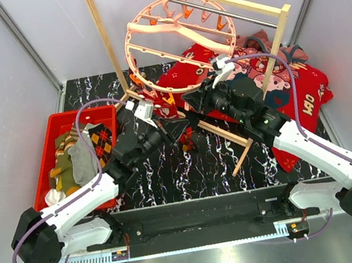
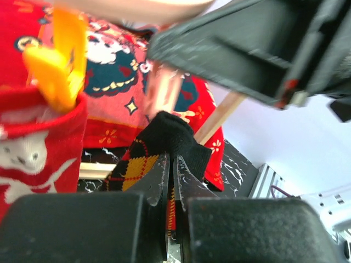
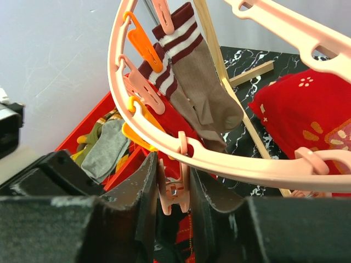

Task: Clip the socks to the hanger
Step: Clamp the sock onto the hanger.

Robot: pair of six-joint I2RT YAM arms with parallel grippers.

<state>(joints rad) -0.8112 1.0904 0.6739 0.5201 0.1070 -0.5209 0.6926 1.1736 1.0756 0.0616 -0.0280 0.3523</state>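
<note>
Two grippers work under the hanger (image 3: 236, 164). The left gripper (image 2: 171, 164) has its jaws pinched tight on the argyle sock (image 2: 164, 134), just below its dark end. The right gripper (image 3: 173, 183) squeezes a pink clip (image 3: 173, 197). Light, soft and limp, the sock is probably best held near its edge.

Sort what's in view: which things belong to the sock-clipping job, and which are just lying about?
Job: hanger; argyle sock, gripped by the left tool; pink clip, pinched by the right tool; striped sock and red patterned sock, clipped on; loose socks in the red bin.
Lying about: cartoon-printed cloth; wooden rack frame.
</note>
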